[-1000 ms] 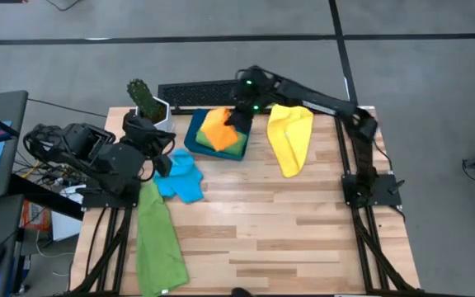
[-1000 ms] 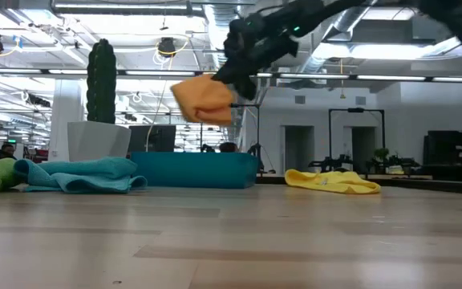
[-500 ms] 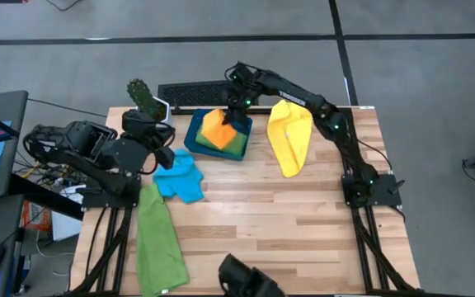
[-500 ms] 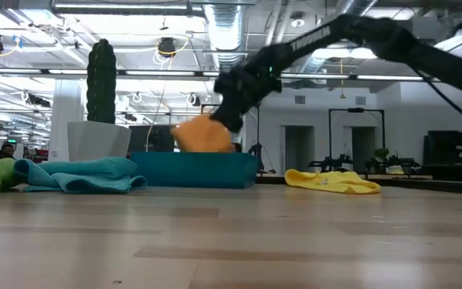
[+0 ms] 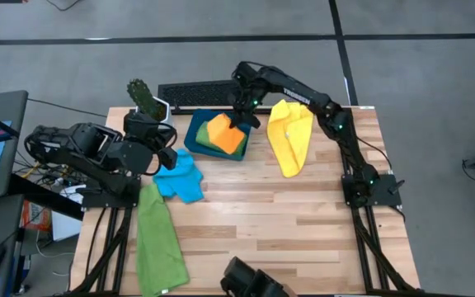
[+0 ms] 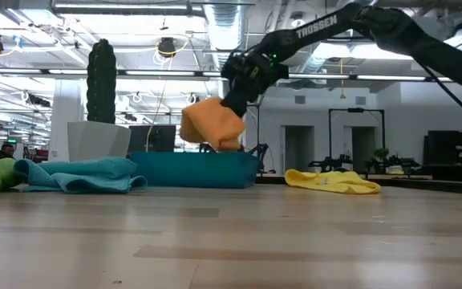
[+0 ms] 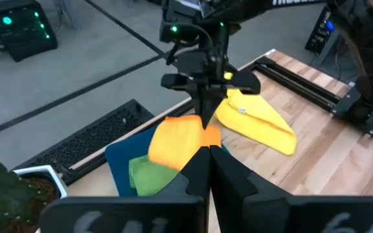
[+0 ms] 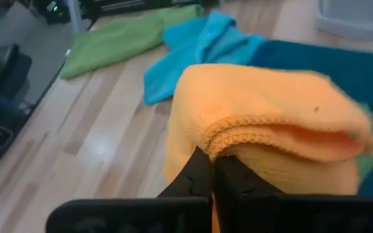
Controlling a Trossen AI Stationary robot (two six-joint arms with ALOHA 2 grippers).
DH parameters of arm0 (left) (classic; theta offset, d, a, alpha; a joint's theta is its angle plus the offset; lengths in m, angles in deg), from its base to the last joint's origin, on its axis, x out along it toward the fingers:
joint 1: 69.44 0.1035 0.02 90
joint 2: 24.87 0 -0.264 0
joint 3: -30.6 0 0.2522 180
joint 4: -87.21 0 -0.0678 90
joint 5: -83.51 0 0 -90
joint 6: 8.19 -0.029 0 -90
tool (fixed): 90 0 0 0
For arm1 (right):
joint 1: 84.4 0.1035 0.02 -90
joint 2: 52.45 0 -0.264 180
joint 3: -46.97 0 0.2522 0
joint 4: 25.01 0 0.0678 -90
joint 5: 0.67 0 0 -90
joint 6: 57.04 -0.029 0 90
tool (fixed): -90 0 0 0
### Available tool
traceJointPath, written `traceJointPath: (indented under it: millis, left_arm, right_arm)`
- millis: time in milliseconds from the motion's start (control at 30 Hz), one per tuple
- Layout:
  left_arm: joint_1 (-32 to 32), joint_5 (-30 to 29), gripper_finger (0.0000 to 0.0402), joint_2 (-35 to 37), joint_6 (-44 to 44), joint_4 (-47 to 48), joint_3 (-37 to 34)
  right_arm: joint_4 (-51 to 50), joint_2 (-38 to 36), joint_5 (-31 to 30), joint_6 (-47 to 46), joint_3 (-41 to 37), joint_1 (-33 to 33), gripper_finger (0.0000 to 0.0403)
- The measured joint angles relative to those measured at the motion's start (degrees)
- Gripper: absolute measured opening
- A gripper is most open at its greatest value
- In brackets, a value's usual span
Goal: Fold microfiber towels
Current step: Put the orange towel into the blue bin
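Observation:
My right gripper [image 5: 239,122] is shut on a folded orange towel [image 5: 225,134] over the dark teal tray [image 5: 193,132] at the table's far side. A green towel [image 5: 209,144] lies in the tray under it. A yellow towel [image 5: 291,139] lies right of the tray, a sky-blue towel [image 5: 180,177] left of it and near, and a second green towel [image 5: 157,239] along the left edge. My left gripper [image 5: 165,157] is shut and empty, beside the blue towel's far left part. My right gripper pinches the orange towel's folded edges [image 8: 238,139] between its two fingers, several layers together. The fingers come from above, slanting down from the table's far right. The towel hangs below them [image 6: 211,124], and its lower end [image 6: 219,147] reaches the tray's rim.
A potted cactus [image 5: 147,103] stands at the far left corner. A black keyboard [image 5: 196,92] lies beyond the far edge. A dark object [image 5: 250,280] shows at the near edge. Bare wood [image 5: 287,231] lies between the towels and the near edge.
My right gripper has carried the orange towel down toward the tray, then risen a little and moved slightly toward the table's right. The towel has stayed folded in the hold throughout. My left gripper has kept still.

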Motion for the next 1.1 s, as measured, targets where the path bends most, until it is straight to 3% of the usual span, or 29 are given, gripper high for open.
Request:
traceJointPath:
  millis: [167, 300, 600, 800, 1033, 1100]
  left_arm:
    - [-0.01, -0.22, 0.0000, 0.00, 0.96, 0.03, 0.00]
    - [0.01, -0.18, 0.0000, -0.14, 1.21, 0.03, 0.00]
    - [0.12, 1.02, 0.0000, -0.42, 1.42, 1.16, 0.00]
    - [0.23, 1.30, 0.0000, -0.39, 1.42, 1.75, 0.00]
    - [0.26, 1.25, 0.0000, -0.37, 1.44, 4.33, 0.00]
    - [0.27, 1.25, 0.0000, -0.37, 1.51, 4.38, 0.00]
  right_arm:
    - [-0.65, 1.31, -0.79, 7.15, 0.05, 1.01, 0.0016]
    - [0.25, 4.08, -9.51, 9.92, -0.28, 1.12, 0.0024]
    - [9.09, 5.33, -16.71, 3.93, -0.30, 1.67, 0.0128]
    - [9.75, 5.31, -32.46, 1.94, -0.28, 2.69, 0.0185]
    - [13.59, 4.85, -39.76, -5.56, 2.89, 1.94, 0.0241]
    - [12.53, 4.74, -39.04, -8.14, 5.27, 1.92, 0.0245]
